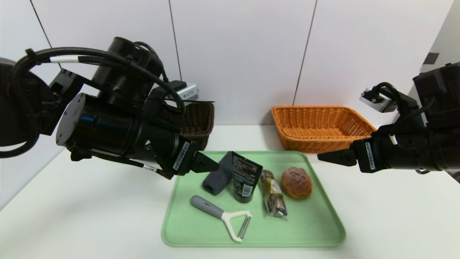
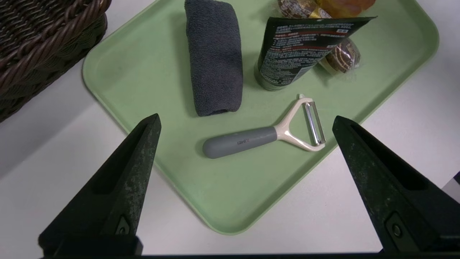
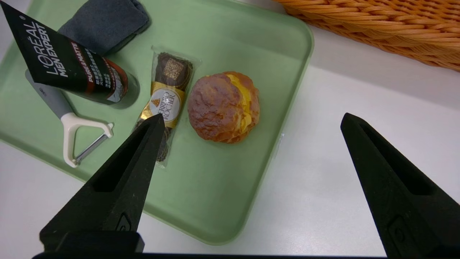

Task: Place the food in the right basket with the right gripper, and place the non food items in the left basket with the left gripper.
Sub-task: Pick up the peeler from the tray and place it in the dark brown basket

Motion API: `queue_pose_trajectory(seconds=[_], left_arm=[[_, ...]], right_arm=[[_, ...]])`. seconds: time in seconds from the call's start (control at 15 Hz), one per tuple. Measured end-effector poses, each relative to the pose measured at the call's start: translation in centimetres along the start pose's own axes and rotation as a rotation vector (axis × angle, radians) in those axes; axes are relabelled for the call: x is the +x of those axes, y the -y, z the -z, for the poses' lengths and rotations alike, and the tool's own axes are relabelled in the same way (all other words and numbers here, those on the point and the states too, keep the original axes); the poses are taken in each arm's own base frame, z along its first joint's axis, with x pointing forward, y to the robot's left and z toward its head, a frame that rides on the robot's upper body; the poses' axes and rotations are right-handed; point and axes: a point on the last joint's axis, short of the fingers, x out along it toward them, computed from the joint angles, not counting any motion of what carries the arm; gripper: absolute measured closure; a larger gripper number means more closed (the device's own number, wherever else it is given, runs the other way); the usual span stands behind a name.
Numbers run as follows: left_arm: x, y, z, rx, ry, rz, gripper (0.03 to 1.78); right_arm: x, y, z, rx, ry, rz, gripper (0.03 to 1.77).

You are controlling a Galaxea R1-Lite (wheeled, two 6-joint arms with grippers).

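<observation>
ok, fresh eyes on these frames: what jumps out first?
The green tray at table centre, holding a grey cloth, black tube, peeler, wrapped chocolates and bun. The left gripper and right gripper hover open at its far corners. Behind stand the dark basket left, orange basket right.

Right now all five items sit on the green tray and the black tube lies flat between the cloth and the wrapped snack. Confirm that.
One thing is wrong: the black tube does not lie flat; it stands on its cap, as the head view shows. The rest holds: all five items are on the green tray, with the tube between the cloth and the wrapped snack.
</observation>
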Motion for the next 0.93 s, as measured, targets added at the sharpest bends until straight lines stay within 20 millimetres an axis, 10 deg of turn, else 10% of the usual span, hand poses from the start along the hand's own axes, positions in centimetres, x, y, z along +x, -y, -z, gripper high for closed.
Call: queue_pose_trajectory(seconds=[0.93], left_arm=[[1.8, 0.1, 1.1, 0.006, -0.254, 0.002, 0.12]], right_arm=[[0.8, 0.0, 0.9, 0.008, -0.047, -0.006, 0.11]])
